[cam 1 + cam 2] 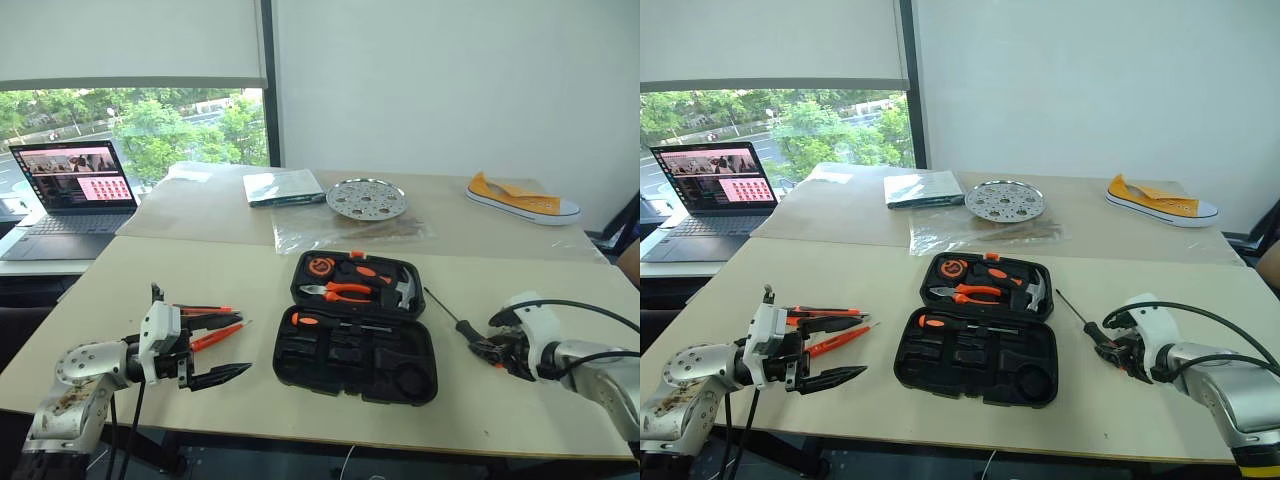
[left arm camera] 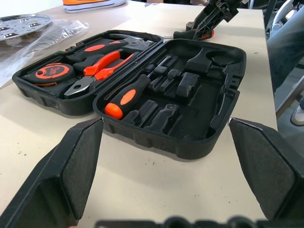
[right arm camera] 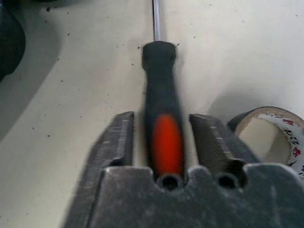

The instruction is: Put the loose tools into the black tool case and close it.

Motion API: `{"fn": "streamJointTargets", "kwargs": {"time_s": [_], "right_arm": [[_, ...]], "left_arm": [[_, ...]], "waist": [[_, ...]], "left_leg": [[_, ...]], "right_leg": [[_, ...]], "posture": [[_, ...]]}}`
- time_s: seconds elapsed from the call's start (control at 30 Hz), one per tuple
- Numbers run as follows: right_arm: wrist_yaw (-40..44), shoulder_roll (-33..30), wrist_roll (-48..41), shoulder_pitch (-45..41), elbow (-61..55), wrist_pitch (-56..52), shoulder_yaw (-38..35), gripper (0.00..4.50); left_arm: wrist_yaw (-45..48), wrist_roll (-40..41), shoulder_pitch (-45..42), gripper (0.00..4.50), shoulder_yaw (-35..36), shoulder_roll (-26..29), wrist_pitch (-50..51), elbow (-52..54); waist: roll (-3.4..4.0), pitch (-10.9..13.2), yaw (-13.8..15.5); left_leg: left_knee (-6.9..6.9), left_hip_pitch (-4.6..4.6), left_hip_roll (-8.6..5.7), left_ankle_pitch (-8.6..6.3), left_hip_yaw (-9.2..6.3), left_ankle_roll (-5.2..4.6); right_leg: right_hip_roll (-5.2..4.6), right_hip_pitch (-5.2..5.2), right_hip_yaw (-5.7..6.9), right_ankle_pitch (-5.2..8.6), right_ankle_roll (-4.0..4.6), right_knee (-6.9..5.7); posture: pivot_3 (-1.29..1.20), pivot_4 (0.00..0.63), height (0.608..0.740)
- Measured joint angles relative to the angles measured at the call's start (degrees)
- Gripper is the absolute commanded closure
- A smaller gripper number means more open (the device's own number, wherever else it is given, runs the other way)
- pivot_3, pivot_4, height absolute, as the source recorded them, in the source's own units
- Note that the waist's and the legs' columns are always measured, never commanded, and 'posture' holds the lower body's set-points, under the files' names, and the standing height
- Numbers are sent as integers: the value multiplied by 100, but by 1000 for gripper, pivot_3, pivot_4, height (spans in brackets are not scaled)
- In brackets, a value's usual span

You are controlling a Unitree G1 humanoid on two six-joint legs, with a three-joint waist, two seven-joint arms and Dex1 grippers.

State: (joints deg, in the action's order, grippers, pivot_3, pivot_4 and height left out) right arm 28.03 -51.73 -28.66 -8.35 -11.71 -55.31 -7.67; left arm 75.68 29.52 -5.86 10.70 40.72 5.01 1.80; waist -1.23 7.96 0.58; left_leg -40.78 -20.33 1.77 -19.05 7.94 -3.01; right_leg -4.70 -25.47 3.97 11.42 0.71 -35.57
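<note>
The black tool case (image 1: 285,375) lies open mid-table. Its far half holds pliers (image 1: 340,291), a hammer and a tape measure; one screwdriver (image 1: 305,320) rests in the near half. My left gripper (image 1: 862,347) stands open just left of the case, pointing at it, with nothing between its fingers (image 2: 80,161). Behind it lie an orange-black utility knife (image 1: 205,310) and a slim orange tool (image 1: 215,337). Right of the case my right gripper (image 1: 497,352) is open around the handle of a second screwdriver (image 3: 161,95), which lies on the table. A tape roll (image 3: 268,137) sits beside it.
An open laptop (image 1: 70,190) stands at the far left. On the back table are a booklet (image 1: 283,186), a perforated metal plate (image 1: 366,198) on a plastic sheet (image 1: 300,232) and a yellow shoe (image 1: 520,197). The table's front edge runs close below both grippers.
</note>
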Motion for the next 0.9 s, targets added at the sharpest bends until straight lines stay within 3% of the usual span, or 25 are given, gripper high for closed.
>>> {"fn": "streamJointTargets", "kwargs": {"time_s": [0.27, 0.37, 0.43, 0.6, 0.77, 0.9], "right_arm": [[-63, 308, 138, 517, -283, 469, -1157, 3537], [636, 372, 29, 455, -756, 1328, -1260, 3537], [1503, 142, 32, 293, -999, 2054, -879, 3537], [3118, -83, 720, -1341, -637, 2776, 1226, 3537], [3552, 183, 1890, -2437, 442, 3034, 2622, 3537], [3667, 393, 2365, -2693, 894, 3139, 3000, 3537]], "left_arm": [[-107, 218, -5, 0, -6, -65, 177, 138], [-182, 443, 28, 0, 0, -71, 423, 405], [-197, 515, 48, 0, 4, -69, 531, 506], [-57, 431, 202, 0, -2, -16, 462, 466], [-24, 316, 247, 0, -54, -15, 312, 375], [-84, 274, 247, 0, -58, -31, 274, 382]], "waist": [[2, 1, -7], [3, 2, -80], [5, 3, -124], [2, 10, -153], [1, 12, -42], [1, 11, -31]], "left_leg": [[-1, 4, 1, 0, 7, 6], [0, 16, 13, -1, 8, 27], [1, 23, 17, 2, 7, 34], [1, 43, 17, 2, 10, 33], [-9, -5, 13, 2, 13, 31], [-12, -39, 11, 2, 19, 32]], "right_leg": [[3, -1, -7, 1, -4, -4], [25, 2, -23, 2, -4, -9], [29, 3, -22, 21, -29, -13], [25, 8, -21, 16, -9, -25], [18, -38, -15, -4, 23, -29], [20, -75, -10, -4, 23, -38]], "posture": [[0, 150, 740], [0, 150, 740], [0, 150, 740], [0, 150, 740], [0, 150, 740], [0, 150, 740]]}}
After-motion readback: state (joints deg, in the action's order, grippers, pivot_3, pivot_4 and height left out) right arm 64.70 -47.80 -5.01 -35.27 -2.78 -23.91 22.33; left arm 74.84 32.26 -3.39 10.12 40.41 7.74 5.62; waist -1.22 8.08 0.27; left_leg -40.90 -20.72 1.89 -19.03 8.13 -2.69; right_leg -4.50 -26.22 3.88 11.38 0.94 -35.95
